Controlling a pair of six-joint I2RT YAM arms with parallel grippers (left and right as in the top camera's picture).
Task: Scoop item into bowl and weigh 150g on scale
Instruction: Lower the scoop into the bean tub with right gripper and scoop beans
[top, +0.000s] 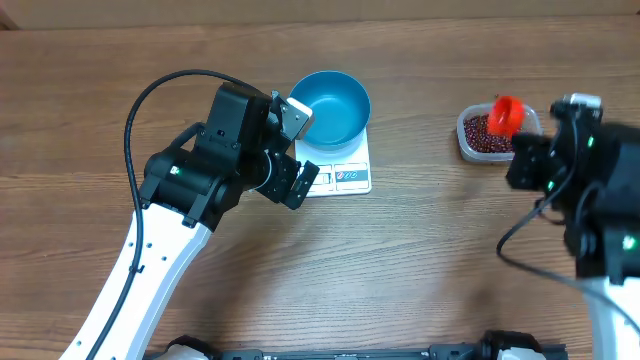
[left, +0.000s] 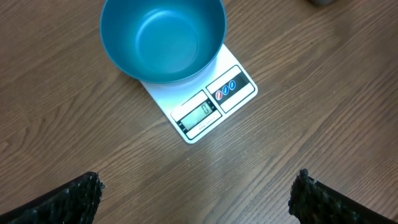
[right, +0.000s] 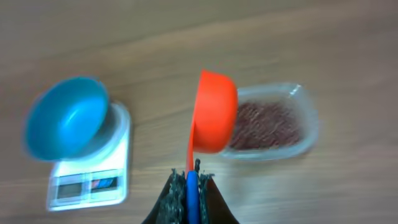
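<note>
Closest to my left wrist lens are the two black, rough-textured fingertips of the left gripper (left: 198, 198), one in each bottom corner. They are spread wide, with only the wooden table (left: 323, 112) between them. Just beyond them sits the small flat white rectangular kitchen scale (left: 239, 93), turned at an angle. Its grey display panel and a few small red and blue buttons are on the edge facing me, but the digits are too small for me to read. The round, deep, bright-blue bowl (left: 163, 37) stands upright on the far part of the scale's platform and overhangs it on both sides.

On my right wrist view, the right gripper (right: 189, 190) has its fingers pressed together on the thin handle of an orange plastic measuring scoop (right: 214, 112). The scoop's cup shows me its rounded outside. It hangs over the end of a clear rounded-rectangular plastic tub (right: 309, 121) that is nearer the scale. The small dark red-brown beans (right: 264, 124) lie in a loose heap inside that tub, and I cannot tell whether the scoop touches them.

From overhead, the tub lies well to the right of the scale. The left gripper hovers at the bowl's left side, and the right gripper comes at the tub from the right.
</note>
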